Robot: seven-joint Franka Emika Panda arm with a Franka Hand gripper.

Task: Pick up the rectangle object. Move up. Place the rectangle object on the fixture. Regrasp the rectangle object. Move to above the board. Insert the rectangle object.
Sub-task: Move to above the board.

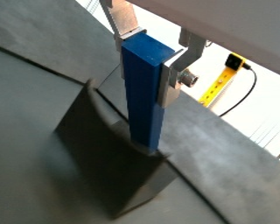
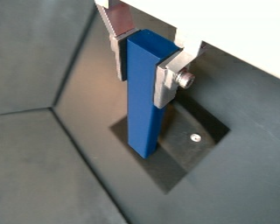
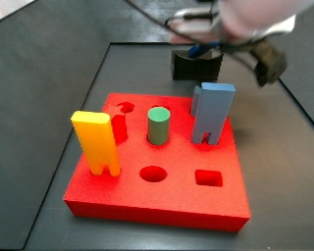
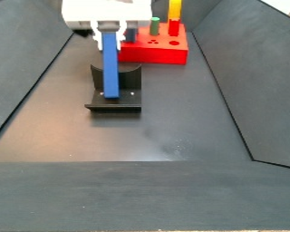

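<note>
The rectangle object (image 1: 143, 92), a long dark blue bar, leans at a slant with its lower end resting on the dark fixture (image 1: 108, 157). In both wrist views my gripper (image 1: 149, 63) is shut on the bar's upper end, with a silver finger (image 2: 166, 86) pressed against each side. In a side view the gripper (image 4: 110, 36) hangs over the fixture (image 4: 115, 98) and holds the bar (image 4: 111, 68) tilted. The red board (image 4: 156, 53) lies just beyond it. My blurred arm hides the bar in the side view nearer the board, where the fixture (image 3: 194, 67) shows behind the board (image 3: 133, 201).
On the board stand a yellow two-legged block (image 3: 94, 140), a green cylinder (image 3: 159, 125) and a lighter blue two-legged block (image 3: 212, 111). It also has a round hole (image 3: 153, 175) and a square hole (image 3: 210, 179). Dark sloping walls (image 4: 26, 82) enclose the floor.
</note>
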